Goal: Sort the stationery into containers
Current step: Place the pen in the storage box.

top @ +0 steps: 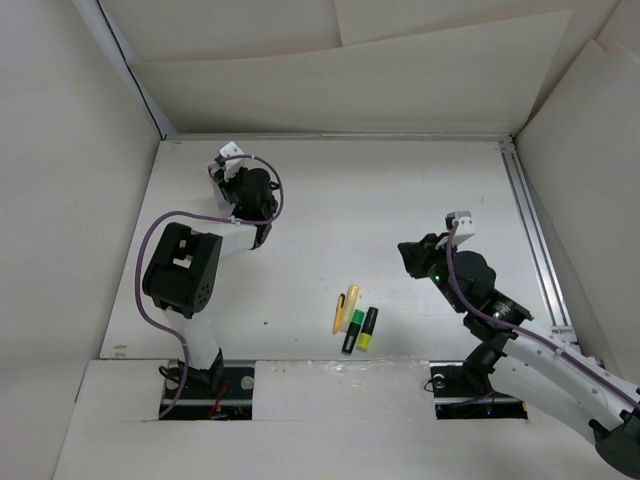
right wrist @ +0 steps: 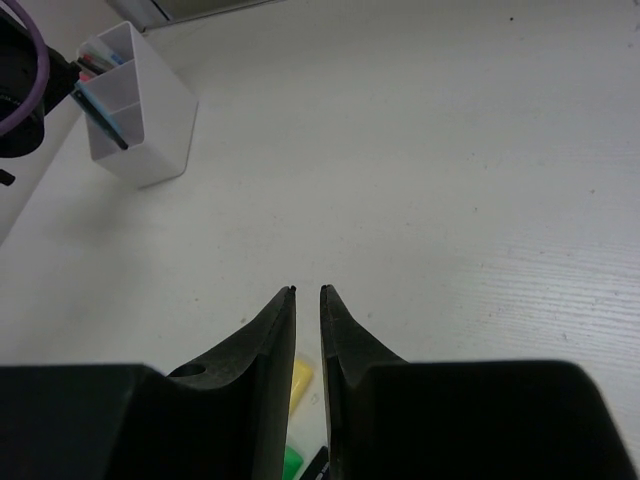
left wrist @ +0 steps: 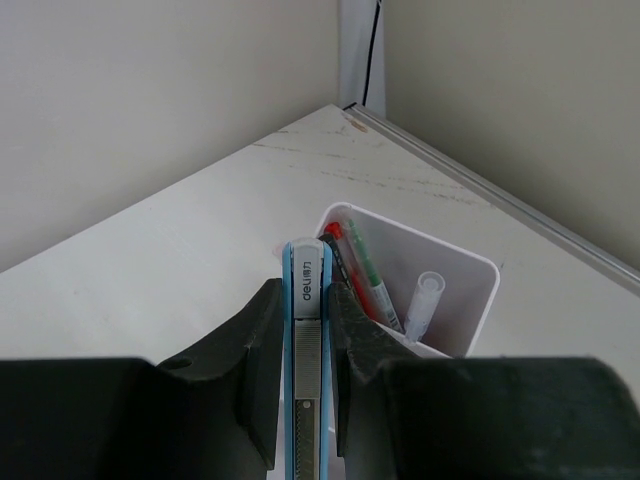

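Observation:
My left gripper point(left wrist: 306, 300) is shut on a blue utility knife point(left wrist: 306, 330) with a grey slider, and holds it over the near end of the white two-compartment box point(left wrist: 460, 290). The box holds red and green pens point(left wrist: 360, 275) and a clear-capped pen point(left wrist: 425, 300). The box also shows in the right wrist view point(right wrist: 150, 130), with the knife point(right wrist: 100, 112) slanting into it. On the table lie a thin yellow pen point(top: 338, 312), a yellow highlighter point(top: 352, 296), a green highlighter point(top: 352, 328) and another yellow highlighter point(top: 367, 328). My right gripper point(right wrist: 307, 292) is empty with its jaws almost together, above and to the right of them point(top: 412, 255).
White walls enclose the table on three sides. A metal rail point(top: 530, 225) runs along the right edge. The left arm's elbow point(top: 182, 268) and purple cable point(top: 150, 290) stand at the near left.

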### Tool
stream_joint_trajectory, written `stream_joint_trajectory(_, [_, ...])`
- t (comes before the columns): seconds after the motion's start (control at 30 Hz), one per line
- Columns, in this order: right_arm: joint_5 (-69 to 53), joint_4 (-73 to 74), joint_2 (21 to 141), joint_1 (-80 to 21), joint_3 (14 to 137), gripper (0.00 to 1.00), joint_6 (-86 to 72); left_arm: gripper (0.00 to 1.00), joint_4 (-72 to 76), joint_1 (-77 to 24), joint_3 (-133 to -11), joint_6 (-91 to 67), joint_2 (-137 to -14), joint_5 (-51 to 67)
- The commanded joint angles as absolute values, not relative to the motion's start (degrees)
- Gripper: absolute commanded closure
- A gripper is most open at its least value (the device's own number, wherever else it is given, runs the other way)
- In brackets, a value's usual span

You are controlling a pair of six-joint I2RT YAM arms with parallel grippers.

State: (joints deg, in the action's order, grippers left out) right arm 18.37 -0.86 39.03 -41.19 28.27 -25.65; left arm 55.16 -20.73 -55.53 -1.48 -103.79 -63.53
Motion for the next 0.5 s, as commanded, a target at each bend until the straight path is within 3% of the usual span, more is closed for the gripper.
stream_joint_trajectory(0.0, [17.84, -3.87, 38.23, -40.78, 28.04, 0.78, -24.96, 1.0, 60.37, -20.57, -55.37, -0.53, -103.97, -66.26])
stream_joint_trajectory(0.47, [17.84, -3.87, 37.18, -40.78, 27.52, 0.78, -24.96, 1.0, 65.73, -20.57, -58.54, 6.76, -106.16, -66.27])
